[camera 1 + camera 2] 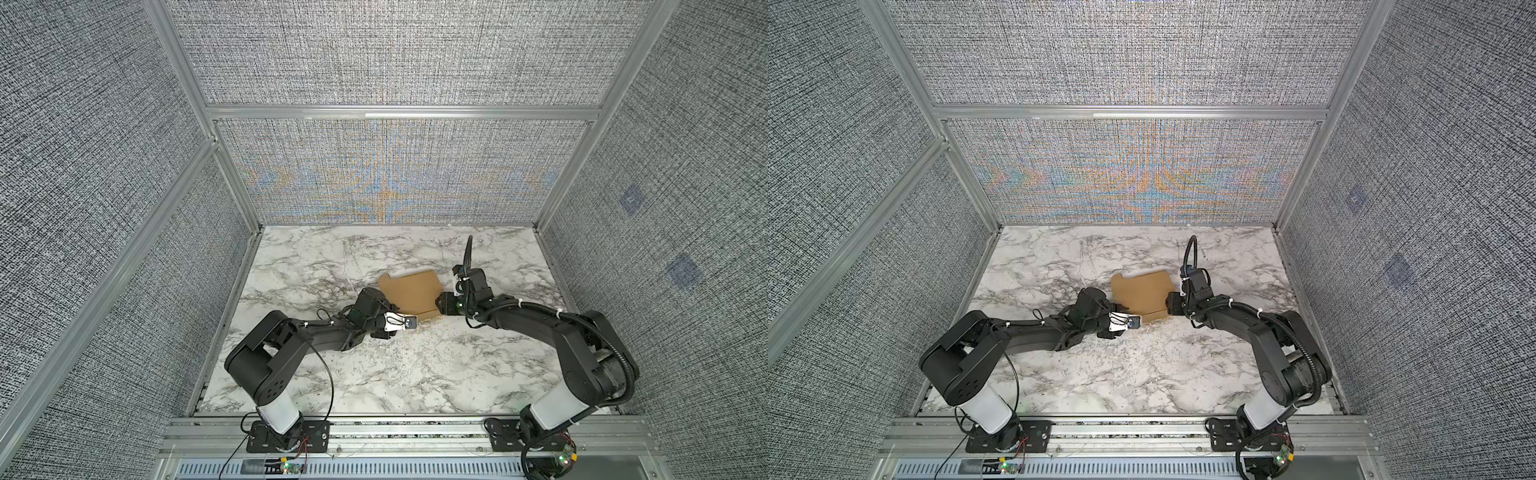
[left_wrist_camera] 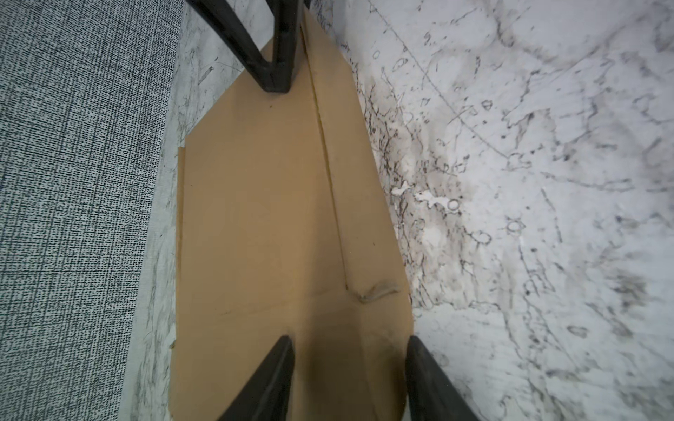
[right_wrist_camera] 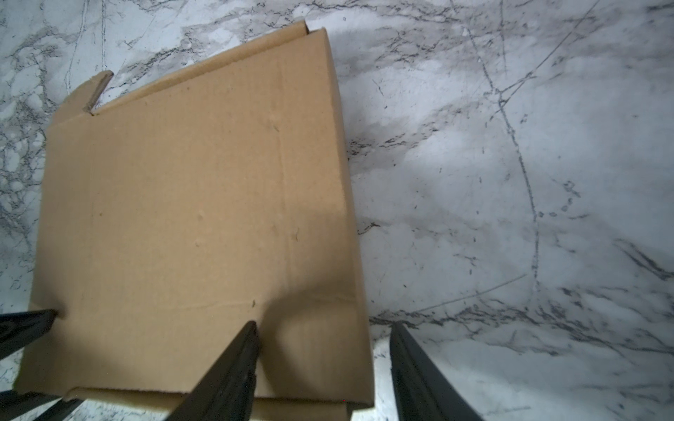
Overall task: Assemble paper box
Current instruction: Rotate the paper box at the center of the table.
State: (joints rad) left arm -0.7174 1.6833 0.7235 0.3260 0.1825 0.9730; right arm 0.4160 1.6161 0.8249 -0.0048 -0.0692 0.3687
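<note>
Paper box (image 1: 409, 293), partly folded, lying flat mid-surface (image 1: 316, 374) between the left gripper (image 2: 350, 350) and right gripper (image 3: 324, 339), both with jaws parted, straddling its near corners and clamping nothing; each should probably close squarely on one flap and lift along the crease.

Tan paper box (image 1: 409, 297), grey-veined white table (image 1: 415, 374)

Tan corrugated paper box (image 1: 409, 297), folded flat in two layers, lying mid marble table (image 1: 332, 374), notched tab at one corner
</note>
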